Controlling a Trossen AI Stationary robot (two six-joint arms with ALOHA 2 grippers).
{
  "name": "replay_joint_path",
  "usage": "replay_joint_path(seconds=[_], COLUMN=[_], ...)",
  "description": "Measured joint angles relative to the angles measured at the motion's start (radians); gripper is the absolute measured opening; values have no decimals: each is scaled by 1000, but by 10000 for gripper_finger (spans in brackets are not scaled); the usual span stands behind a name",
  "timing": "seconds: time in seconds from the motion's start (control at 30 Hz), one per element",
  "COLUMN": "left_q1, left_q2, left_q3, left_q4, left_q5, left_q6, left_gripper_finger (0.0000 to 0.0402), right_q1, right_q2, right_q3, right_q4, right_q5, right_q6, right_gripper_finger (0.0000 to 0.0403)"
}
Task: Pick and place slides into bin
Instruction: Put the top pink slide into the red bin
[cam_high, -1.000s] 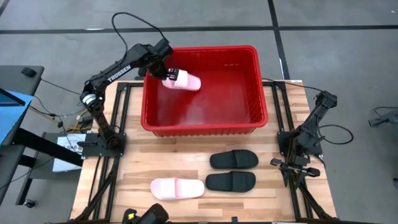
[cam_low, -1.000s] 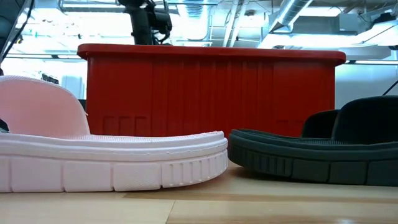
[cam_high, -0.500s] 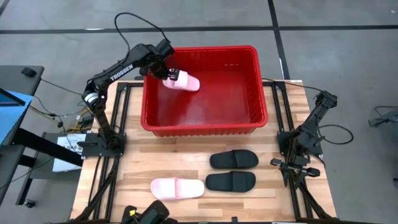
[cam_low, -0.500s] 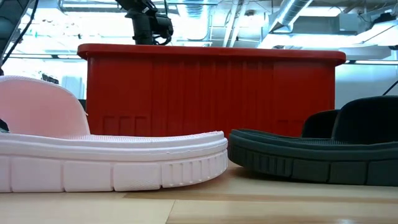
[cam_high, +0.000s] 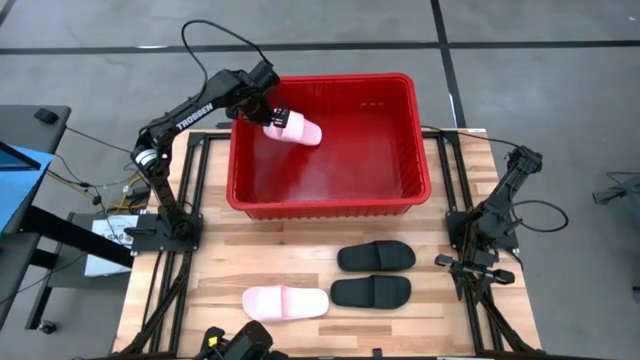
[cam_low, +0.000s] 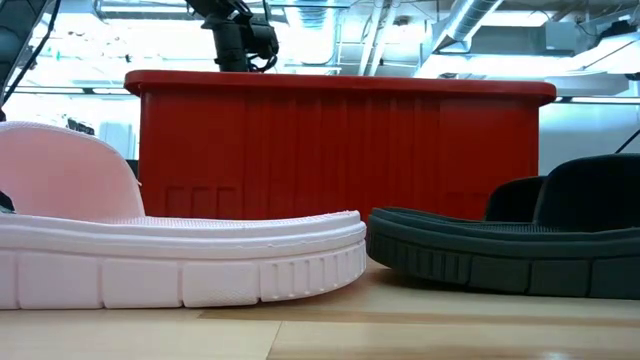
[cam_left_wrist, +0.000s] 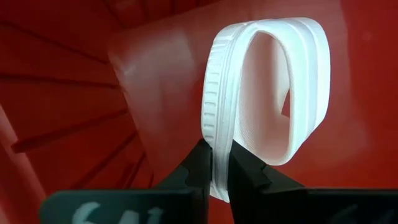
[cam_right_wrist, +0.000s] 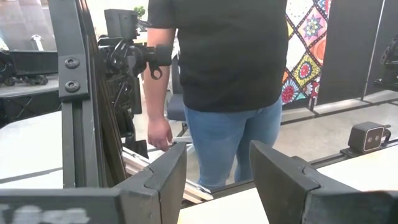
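Slides are what I'm moving, and one pink slide (cam_high: 293, 130) hangs over the back left corner of the red bin (cam_high: 325, 205), its sole edge pinched between the fingers of the left gripper (cam_left_wrist: 219, 163), which sit narrow around the rim of the foam. From the way it holds its shape I judge it light and springy, grippy rather than slick, so the sole edge or the wide strap makes a fair place to take hold. Three more wait on the worktop (cam_high: 440, 170) in front of the bin: another pink slide (cam_high: 286, 302) and two black slides (cam_high: 375, 256) lying side by side, just beside it. The right gripper (cam_right_wrist: 217, 171) is parked at the right edge, fingers wide and holding nothing, facing a person (cam_right_wrist: 217, 74) in the room. Against a second ago, the held slide has shifted slightly toward the corner and the grip looks to be easing.
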Motion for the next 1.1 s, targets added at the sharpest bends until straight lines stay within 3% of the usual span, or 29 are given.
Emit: replay_joint_path(seconds=[0.2, 0.63, 1.1], left_q1=[0, -2, -2], left_q2=[0, 0, 1], left_q3=[0, 0, 0], left_q4=[0, 37, 36], left_q5=[3, 5, -7], left_q6=[0, -16, 6], left_gripper_finger=[32, 128, 140], right_q1=[0, 0, 0], right_q2=[0, 0, 0], right_q3=[0, 0, 0], right_q4=[0, 0, 0], right_q5=[0, 0, 0], right_q6=[0, 0, 0], right_gripper_finger=[166, 166, 166])
